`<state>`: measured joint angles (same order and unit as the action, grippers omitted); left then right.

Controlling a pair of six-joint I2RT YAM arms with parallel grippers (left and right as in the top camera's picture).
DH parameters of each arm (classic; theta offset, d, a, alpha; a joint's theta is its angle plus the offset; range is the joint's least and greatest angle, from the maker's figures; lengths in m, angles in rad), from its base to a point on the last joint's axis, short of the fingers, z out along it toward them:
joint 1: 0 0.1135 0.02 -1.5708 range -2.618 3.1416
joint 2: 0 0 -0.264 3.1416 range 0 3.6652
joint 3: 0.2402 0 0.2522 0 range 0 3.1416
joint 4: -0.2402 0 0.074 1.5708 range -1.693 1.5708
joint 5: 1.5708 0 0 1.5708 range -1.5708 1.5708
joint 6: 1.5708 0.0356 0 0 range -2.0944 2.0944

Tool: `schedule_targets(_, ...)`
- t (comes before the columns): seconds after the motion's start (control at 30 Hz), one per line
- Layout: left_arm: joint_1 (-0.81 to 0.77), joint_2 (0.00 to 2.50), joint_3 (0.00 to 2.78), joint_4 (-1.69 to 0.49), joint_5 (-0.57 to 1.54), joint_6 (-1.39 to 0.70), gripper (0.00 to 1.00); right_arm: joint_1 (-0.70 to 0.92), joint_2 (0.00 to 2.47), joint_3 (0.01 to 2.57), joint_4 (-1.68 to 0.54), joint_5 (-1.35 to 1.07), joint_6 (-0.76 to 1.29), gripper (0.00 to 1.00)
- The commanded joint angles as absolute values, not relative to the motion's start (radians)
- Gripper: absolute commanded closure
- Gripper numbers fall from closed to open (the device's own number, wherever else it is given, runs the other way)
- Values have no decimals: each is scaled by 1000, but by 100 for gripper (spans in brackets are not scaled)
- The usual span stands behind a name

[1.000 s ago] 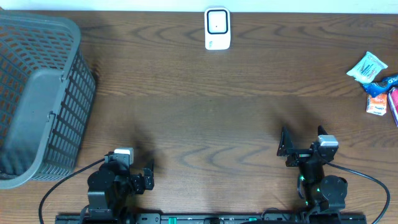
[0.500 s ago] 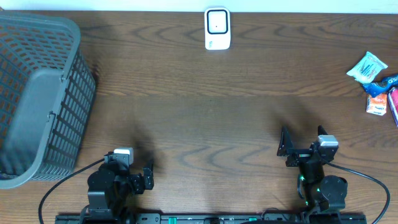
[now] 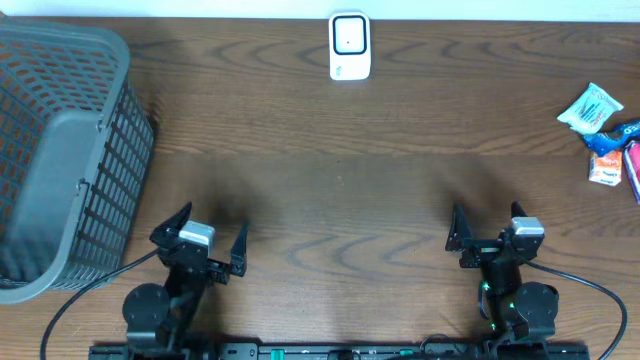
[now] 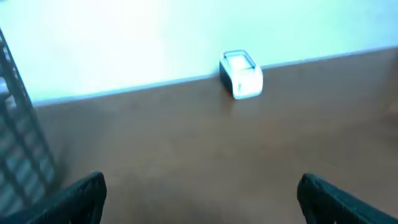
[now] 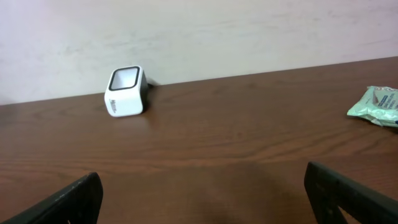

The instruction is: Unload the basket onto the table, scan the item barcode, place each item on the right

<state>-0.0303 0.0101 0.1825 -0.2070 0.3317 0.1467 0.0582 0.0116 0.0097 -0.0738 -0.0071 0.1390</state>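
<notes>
On the worktop (image 3: 340,180) the scanner (image 3: 349,45) sits at the middle of the far edge. The basket (image 3: 60,150) stands at the left end, and the packets (image 3: 605,135) cluster at the right edge. The left gripper (image 3: 205,233) and right gripper (image 3: 487,226) sit near the front edge, well apart.
</notes>
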Motion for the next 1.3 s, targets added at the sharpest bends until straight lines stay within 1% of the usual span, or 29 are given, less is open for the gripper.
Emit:
schedule_targets(0.0,-37,2,187,-126,352,184,2,54,5,6,-75,-10,122,1)
schedule_targets(0.13,-57,2,187,-22,311,182,2,54,5,6,-75,-10,122,1)
schedule_targets(0.3,-79,2,187,37,245,125,2,54,5,6,-75,-9,122,1)
schedule_targets(0.57,-81,2,187,135,215,126,2,54,5,6,-75,-9,122,1)
schedule_targets(0.8,-85,2,187,194,215,38,2,54,5,6,-75,-9,122,1)
schedule_targets(0.97,-85,2,187,277,215,28,2,54,5,6,-75,-9,122,1)
schedule_targets(1.13,-85,2,176,260,215,20,2,54,5,6,-75,-10,122,1)
schedule_targets(1.27,-84,2,113,295,208,21,2,54,5,6,-75,-9,122,1)
